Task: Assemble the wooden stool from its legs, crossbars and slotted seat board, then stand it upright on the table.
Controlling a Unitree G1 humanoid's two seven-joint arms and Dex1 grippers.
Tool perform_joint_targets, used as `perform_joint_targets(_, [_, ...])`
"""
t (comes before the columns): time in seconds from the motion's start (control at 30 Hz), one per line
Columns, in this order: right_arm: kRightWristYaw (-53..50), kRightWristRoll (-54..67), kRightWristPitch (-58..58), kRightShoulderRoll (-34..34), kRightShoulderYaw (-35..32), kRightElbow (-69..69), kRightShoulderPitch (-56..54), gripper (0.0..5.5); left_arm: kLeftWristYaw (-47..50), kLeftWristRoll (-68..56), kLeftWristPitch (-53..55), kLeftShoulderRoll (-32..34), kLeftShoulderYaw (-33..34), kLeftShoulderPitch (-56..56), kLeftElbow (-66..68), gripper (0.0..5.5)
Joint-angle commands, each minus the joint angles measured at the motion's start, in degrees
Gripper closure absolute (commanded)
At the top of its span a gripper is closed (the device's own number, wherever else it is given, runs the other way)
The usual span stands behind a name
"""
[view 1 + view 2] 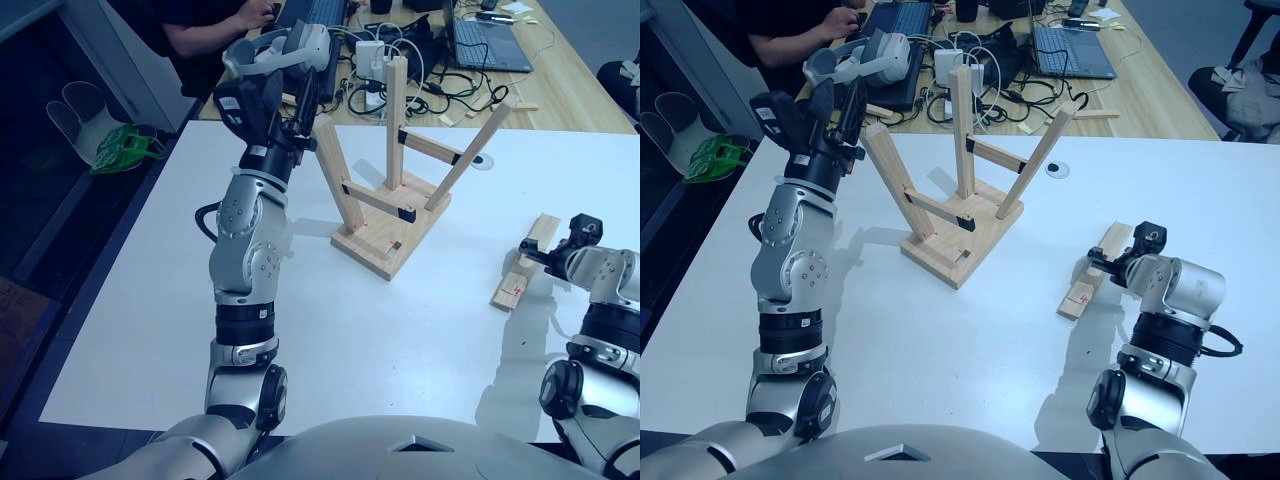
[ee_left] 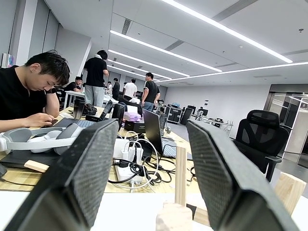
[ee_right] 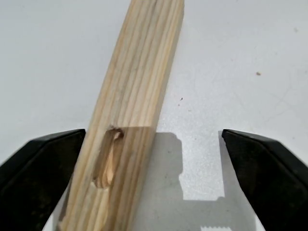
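Closing the spread right gripper (image 3: 154, 168) off-centre on the loose leg (image 3: 139, 72) near the table's (image 1: 300, 330) right edge may spin it away, while the spread left gripper (image 1: 840, 108), beside the inverted stool (image 1: 390, 180) toward the far edge, may tip it.

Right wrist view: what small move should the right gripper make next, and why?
Probably close the right gripper on the loose leg. Its jaws stand open on either side of the leg, which lies flat on the table, and the upturned stool carries only three legs, so this one seems to be needed.
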Motion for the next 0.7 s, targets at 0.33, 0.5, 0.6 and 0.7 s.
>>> perform_joint_targets(0.33, [12.55, 1.08, 0.14, -10.73, 10.69, 7.97, 10.00, 1.07, 0.34, 0.62, -0.75, 0.03, 0.39, -0.98, 1.60, 2.86])
perform_joint_targets(0.5, [13.29, 1.54, -1.25, -10.97, 11.05, 11.02, 9.81, 1.88, 0.56, 0.66, -0.86, 0.39, 0.96, -1.18, 1.77, 2.86])
perform_joint_targets(0.6, [13.58, 1.81, -3.05, -10.85, 11.03, 12.35, 9.42, 2.34, 0.56, 0.69, -0.78, 0.39, 1.13, -1.23, 1.80, 2.86])
perform_joint_targets(0.7, [13.79, 2.27, -4.46, -10.49, 10.49, 13.46, 9.02, 2.82, 0.61, 0.71, -0.66, 0.42, 1.27, -1.48, 1.89, 2.86])
